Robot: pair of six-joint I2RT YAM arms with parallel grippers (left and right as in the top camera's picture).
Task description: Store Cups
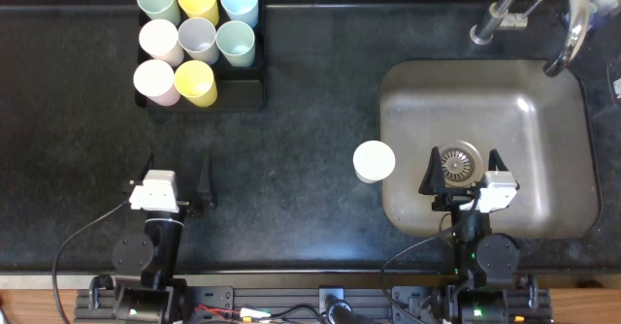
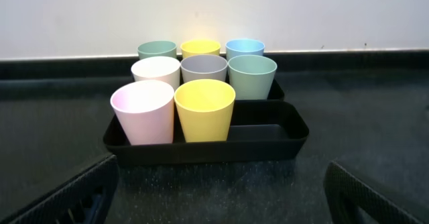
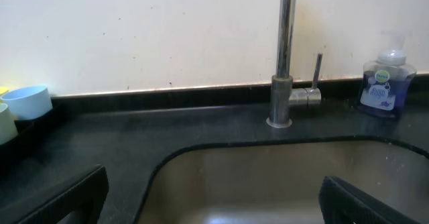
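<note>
- Top view: a lone white cup (image 1: 374, 161) stands on the dark counter (image 1: 291, 169). It is just beside the left rim of the sink (image 1: 543, 149) and well apart from the black tray (image 1: 247, 96) at the far left.
- Handling: the cup appears to be light, stiff, smooth plastic with tapered sides, so it would probably slip or tip if pinched low. A hold across the wall near the rim seems safest. Whether its mouth faces up cannot be told.
- Left wrist view: the stored cups (image 2: 204, 70) fill all of the tray but one free compartment (image 2: 268, 127) at the near right, beside the near yellow cup (image 2: 204, 110).
- Left gripper (image 1: 178, 177) sits near its base with fingers spread and holds nothing. Right gripper (image 1: 464, 169) hangs over the sink basin, likewise spread and empty.
- Room: open counter lies between cup and tray. The edges to mind are the sink rim, the tray wall and the neighbouring cups. The faucet (image 1: 505, 9) stands well apart.
</note>
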